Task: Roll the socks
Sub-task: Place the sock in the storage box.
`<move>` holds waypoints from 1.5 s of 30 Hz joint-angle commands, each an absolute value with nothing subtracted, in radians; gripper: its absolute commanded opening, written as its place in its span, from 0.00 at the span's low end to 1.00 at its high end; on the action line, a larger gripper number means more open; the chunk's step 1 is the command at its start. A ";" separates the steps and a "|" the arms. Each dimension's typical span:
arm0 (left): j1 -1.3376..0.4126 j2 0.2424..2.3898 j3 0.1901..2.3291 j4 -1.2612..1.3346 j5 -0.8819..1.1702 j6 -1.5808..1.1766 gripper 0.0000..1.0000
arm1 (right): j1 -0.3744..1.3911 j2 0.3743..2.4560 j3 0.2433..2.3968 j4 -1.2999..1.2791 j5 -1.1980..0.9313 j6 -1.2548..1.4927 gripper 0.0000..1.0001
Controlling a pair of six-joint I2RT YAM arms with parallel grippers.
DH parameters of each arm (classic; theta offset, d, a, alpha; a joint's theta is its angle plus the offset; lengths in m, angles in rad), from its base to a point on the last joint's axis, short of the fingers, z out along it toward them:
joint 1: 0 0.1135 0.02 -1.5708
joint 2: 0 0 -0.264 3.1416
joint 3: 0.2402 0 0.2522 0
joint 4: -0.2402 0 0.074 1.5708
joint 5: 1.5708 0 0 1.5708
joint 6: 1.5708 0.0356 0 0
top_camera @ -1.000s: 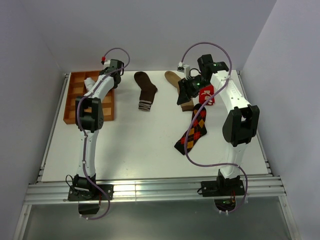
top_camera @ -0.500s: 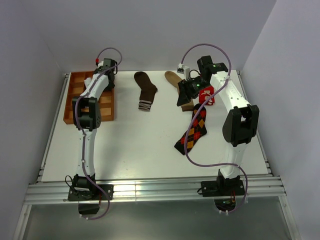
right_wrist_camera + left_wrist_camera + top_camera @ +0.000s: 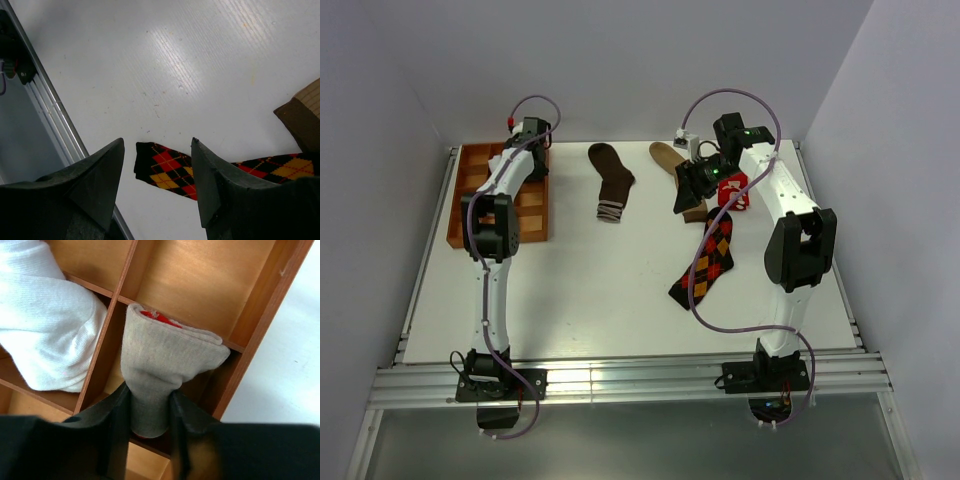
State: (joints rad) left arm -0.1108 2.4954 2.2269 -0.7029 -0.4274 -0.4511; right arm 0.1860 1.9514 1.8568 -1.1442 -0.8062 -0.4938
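Step in hand, as I judged it: stowing a finished roll. My left gripper point(image 3: 148, 401) was pinching the beige sock point(image 3: 167, 350), already folded into a bundle with a bit of red toe showing at its top edge. The fingers clamped its lower end from both sides. The bundle hung inside a compartment of the tray point(image 3: 200, 285), its far end against the divider. I couldn't tell if it sat on the floor of the cell. The white sock point(image 3: 45, 325) was bunched in the neighbouring compartment to the left, spilling over a divider.

My right gripper point(image 3: 157, 145) was spread wide and holding nothing, hovering above the table point(image 3: 570, 290). In its wrist view the cuff end of the argyle sock point(image 3: 167, 172) lay flat just below the fingertips. A brown cuff showed at the right edge there; I couldn't tell whose.

From above, the dark brown sock point(image 3: 612, 178), the tan sock point(image 3: 666, 156), partly under the right arm, and the red sock point(image 3: 737, 190) all lay flat and unrolled at the far side.

So two socks were in the tray and four were left.

Next move, my call: push the beige roll down, release it and lift straight up so the fabric doesn't snag. The right arm then needs to drop onto a sock end to start a roll.
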 commanded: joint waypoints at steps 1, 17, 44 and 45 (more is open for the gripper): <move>-0.095 2.474 2.197 -0.759 -0.393 -0.474 0.39 | 0.181 1.953 1.855 -1.129 -0.821 -0.509 0.63; -0.097 2.330 2.079 -0.623 -0.371 -0.414 0.66 | 0.181 1.954 1.868 -1.129 -0.807 -0.509 0.63; -0.129 2.037 1.938 -0.394 -0.296 -0.374 0.68 | 0.192 1.833 1.682 -1.002 -0.527 -0.489 0.63; -0.130 2.001 1.930 -0.393 -0.287 -0.380 0.68 | 0.192 1.788 1.601 -0.979 -0.488 -0.489 0.64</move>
